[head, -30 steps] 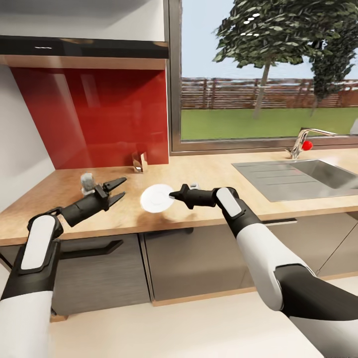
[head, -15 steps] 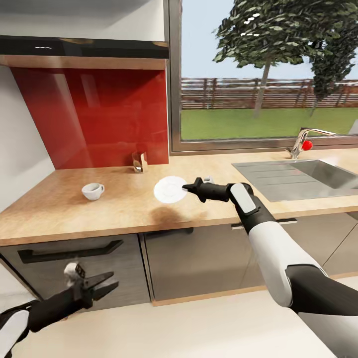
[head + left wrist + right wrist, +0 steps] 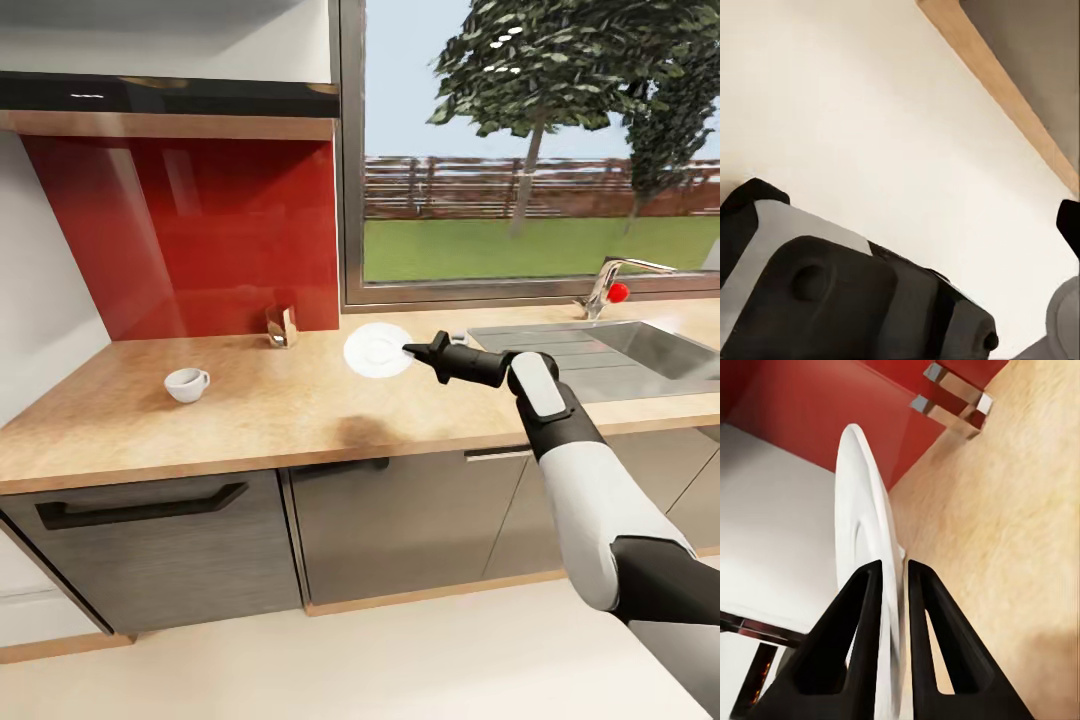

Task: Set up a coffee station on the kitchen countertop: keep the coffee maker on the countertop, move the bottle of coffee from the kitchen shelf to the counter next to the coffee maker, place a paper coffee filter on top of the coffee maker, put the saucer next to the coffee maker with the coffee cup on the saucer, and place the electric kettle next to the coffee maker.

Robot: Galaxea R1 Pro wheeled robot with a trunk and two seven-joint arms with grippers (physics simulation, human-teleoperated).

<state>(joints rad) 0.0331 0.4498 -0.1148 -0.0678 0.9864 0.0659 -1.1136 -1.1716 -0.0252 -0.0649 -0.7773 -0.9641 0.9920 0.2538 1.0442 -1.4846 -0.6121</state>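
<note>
1. Right gripper (image 3: 408, 350), black, two-fingered: fingers (image 3: 851, 645) pinched onto the rim of the plain round white saucer (image 3: 378, 350), one either side of the edge.
2. Saucer is held in the air above the light beige wood-look kitchen countertop (image 3: 250, 410), clear of the surface, a soft shadow under it. It is tipped up on edge, its sunken face turned towards the head camera; in the right wrist view (image 3: 862, 532) it stands edge-on, in line with the fingers.
3. Small white coffee cup (image 3: 186, 384) sits upright on the countertop, well apart from the saucer towards the robot's left, loop handle pointing towards the saucer.
4. Small metal holder (image 3: 281, 325) stands at the red backsplash (image 3: 200, 230), between cup and saucer but further back.
5. Steel sink (image 3: 610, 355) and tap lie beyond the right arm.
6. Left gripper: cannot tell whether it is open or closed.
7. No legible writing or labels.
</note>
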